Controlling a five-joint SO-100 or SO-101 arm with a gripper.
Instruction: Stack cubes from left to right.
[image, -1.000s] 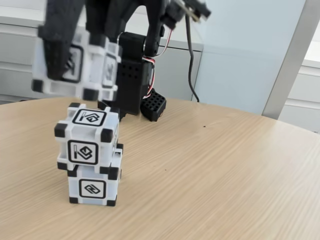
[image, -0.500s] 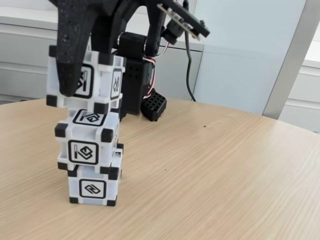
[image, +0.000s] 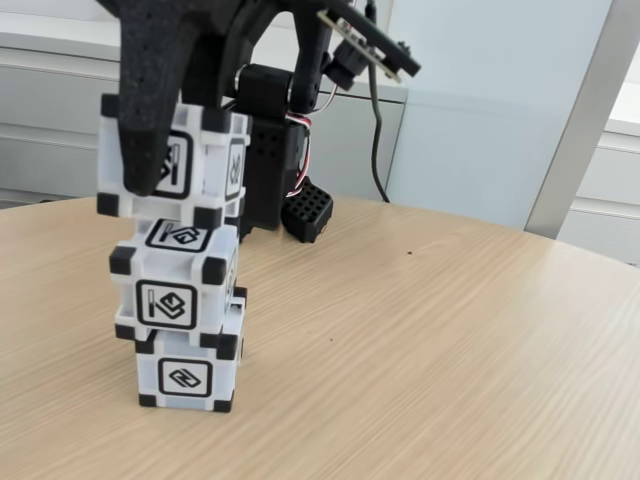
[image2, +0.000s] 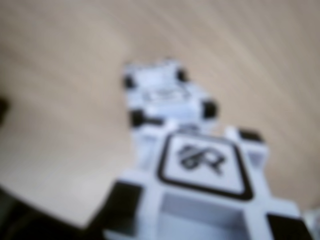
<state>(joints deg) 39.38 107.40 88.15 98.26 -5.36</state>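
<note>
Pincer (image: 165, 170) in the fixed view is pinching the top cube (image: 205, 160), sitting it just above the middle cube (image: 175, 285), which is resting skewed on the bottom cube (image: 188, 372) on the table (image: 430, 360). Wrist view is blurring: held cube (image2: 200, 195) near, stack (image2: 165, 95) below.

3 white cubes with black corner blocks and black-framed glyphs stand in a column on the wooden table: the bottom cube (image: 188, 374) on the tabletop, the middle cube (image: 175, 283) on it, shifted left, and the top cube (image: 200, 160) upright just over the middle one
</note>
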